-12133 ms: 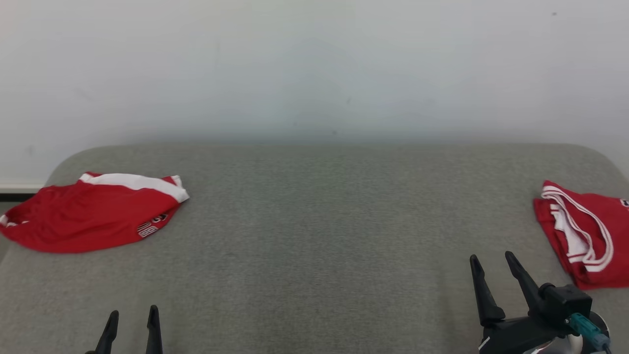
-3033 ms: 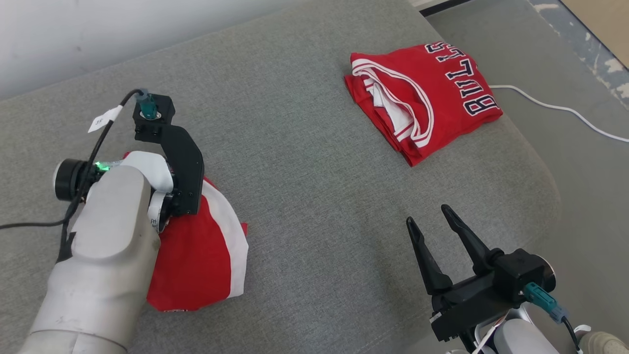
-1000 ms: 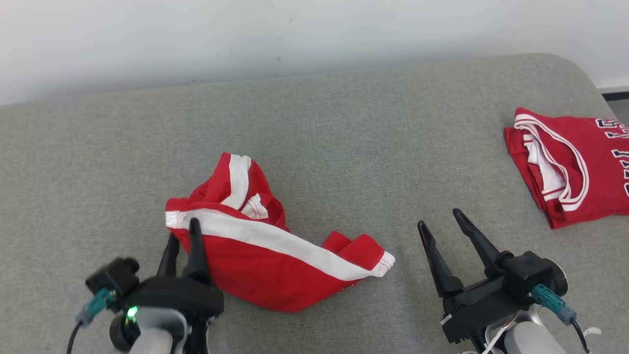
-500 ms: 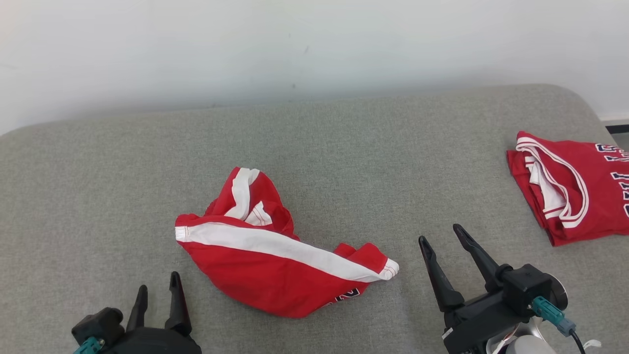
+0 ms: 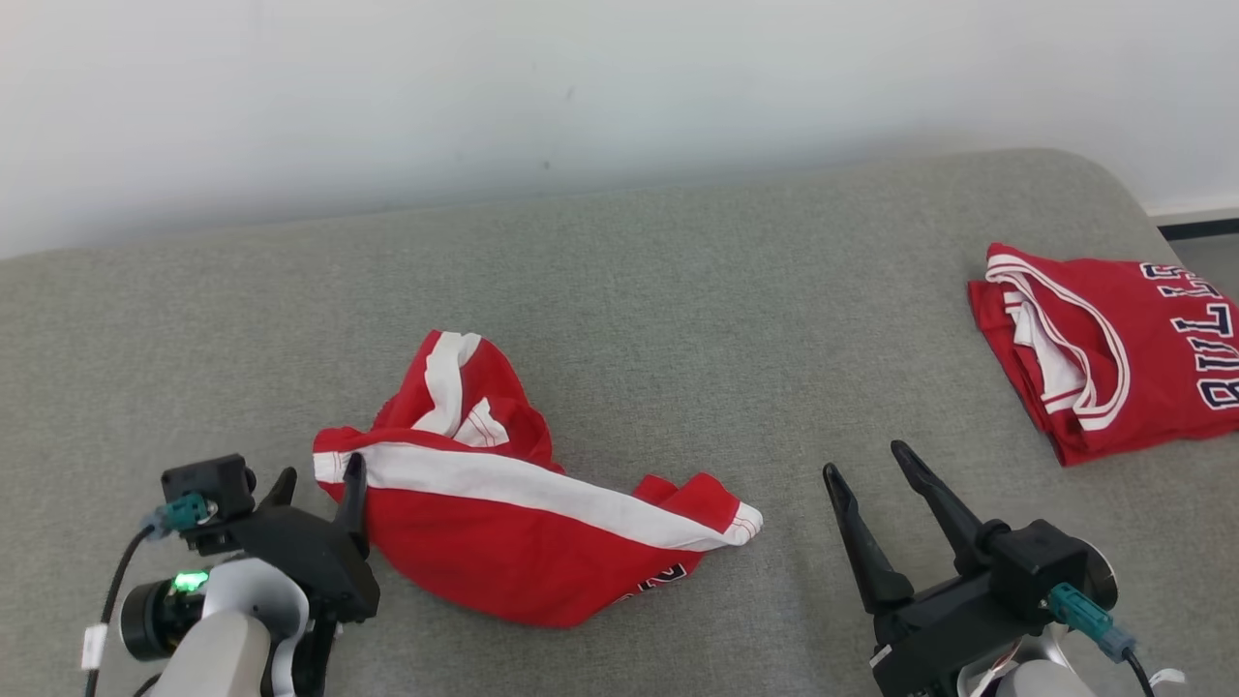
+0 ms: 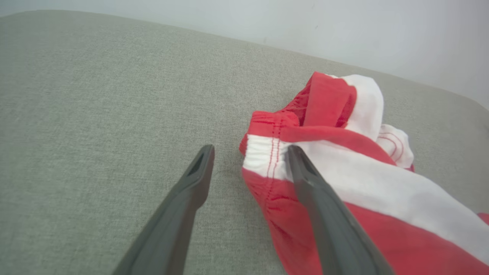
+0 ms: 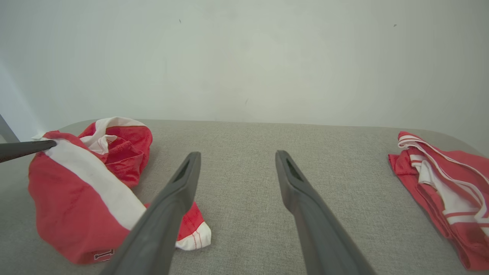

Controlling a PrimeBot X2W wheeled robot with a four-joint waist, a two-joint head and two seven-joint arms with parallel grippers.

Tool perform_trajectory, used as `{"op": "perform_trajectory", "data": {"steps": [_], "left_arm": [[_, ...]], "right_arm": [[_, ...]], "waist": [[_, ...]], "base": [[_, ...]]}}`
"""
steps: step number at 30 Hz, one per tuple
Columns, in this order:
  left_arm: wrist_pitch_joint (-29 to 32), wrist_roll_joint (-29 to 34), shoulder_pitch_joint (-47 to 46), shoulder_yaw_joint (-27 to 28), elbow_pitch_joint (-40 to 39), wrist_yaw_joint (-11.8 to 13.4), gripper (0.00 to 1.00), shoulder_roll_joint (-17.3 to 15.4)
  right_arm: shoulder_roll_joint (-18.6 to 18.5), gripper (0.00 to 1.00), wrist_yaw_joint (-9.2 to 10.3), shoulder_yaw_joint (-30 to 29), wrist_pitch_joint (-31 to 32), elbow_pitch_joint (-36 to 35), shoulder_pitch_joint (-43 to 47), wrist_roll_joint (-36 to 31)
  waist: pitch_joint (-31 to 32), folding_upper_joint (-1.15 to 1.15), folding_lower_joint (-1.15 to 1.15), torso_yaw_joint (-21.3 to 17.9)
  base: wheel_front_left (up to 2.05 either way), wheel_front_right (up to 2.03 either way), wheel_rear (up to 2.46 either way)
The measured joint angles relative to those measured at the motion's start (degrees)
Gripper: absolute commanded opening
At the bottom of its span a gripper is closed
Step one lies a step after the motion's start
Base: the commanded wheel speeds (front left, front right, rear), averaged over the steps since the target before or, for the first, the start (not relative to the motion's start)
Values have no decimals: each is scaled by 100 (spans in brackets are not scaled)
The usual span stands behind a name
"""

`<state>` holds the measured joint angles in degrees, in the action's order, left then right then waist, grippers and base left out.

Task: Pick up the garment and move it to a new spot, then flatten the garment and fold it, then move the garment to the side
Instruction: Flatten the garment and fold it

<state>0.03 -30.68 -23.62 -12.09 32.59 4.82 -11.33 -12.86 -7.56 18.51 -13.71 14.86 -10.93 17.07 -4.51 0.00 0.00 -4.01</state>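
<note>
The garment point(image 5: 523, 528) is a pair of red shorts with a broad white stripe, lying crumpled on the grey cushioned surface point(image 5: 678, 290) left of centre. My left gripper point(image 5: 321, 469) is open at its left hem corner. In the left wrist view the gripper point(image 6: 251, 151) straddles that corner of the garment point(image 6: 382, 179), with the right finger lying over the white stripe and the left finger over bare cushion. My right gripper point(image 5: 865, 459) stands open and empty to the right of the garment, apart from it. The right wrist view shows that gripper point(image 7: 237, 154) with the garment point(image 7: 76, 191) at its left.
A folded red jersey point(image 5: 1113, 348) with dark lettering lies at the far right of the cushion, also seen as the jersey point(image 7: 443, 183) in the right wrist view. A pale wall runs behind the cushion. The cushion's rounded edge drops off at the right.
My left gripper let go of the garment's left edge, drew back toward me with its jaws open, then came forward again to the same hem corner. The right gripper stayed put.
</note>
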Motion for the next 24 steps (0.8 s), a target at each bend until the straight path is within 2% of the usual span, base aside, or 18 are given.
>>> {"op": "perform_trajectory", "data": {"steps": [2, 3, 4, 5, 6, 7, 12, 21, 22, 23, 24], "left_arm": [[129, -36, -102, -7, 55, -53, 100, -10], [180, -54, -135, -18, 68, -89, 77, -19], [200, -68, -160, -20, 74, -111, 47, -24], [197, -68, -171, -22, 68, -131, 6, -47], [188, -69, -172, -19, 57, -135, 6, -74], [185, -70, -170, -20, 46, -145, 0, -93], [-27, -96, 3, -23, -205, -159, 0, -96], [-745, -196, 1118, 237, -1007, 208, 0, 97], [-771, -243, 1221, 250, -1037, 223, 24, 136], [-804, -281, 1308, 249, -1046, 225, 40, 159], [-816, -290, 1380, 248, -1047, 232, 100, 176]], "right_arm": [[-5, 100, 0, -37, -1, 0, -23, -1], [-8, 100, 1, -60, -2, 1, -31, -1], [-10, 100, 1, -77, -10, 1, -31, -2], [-10, 100, 0, -92, -18, 3, -30, -2], [-8, 100, 1, -109, -19, 3, -29, -3], [-8, 100, 1, -123, -24, 5, -26, -4], [21, 100, 0, -193, -43, 15, 8, -36], [68, 100, 0, -267, -45, -4, 35, -65], [77, 100, 1, -267, -45, -7, 41, -77], [83, 100, 1, -265, -45, -10, 44, -79], [86, 100, 0, -261, -44, -10, 44, -79]], "waist": [[-40, 0, 0, -48], [-58, 0, 0, -69], [-75, 0, 0, -86], [-89, 0, 0, -101], [-99, 0, 0, -113], [-107, 0, 0, -120], [-103, 0, 0, -78], [-99, 0, 0, 101], [-102, 0, 0, 125], [-105, 0, 0, 149], [-106, 0, 0, 170]], "base": [[0, 0, 0], [0, 0, 0], [0, 0, 0], [0, 0, 0], [0, 0, 0], [0, 0, 0], [0, 0, 0], [0, 0, 0], [0, 0, 0], [0, 0, 0], [0, 0, 0]]}}
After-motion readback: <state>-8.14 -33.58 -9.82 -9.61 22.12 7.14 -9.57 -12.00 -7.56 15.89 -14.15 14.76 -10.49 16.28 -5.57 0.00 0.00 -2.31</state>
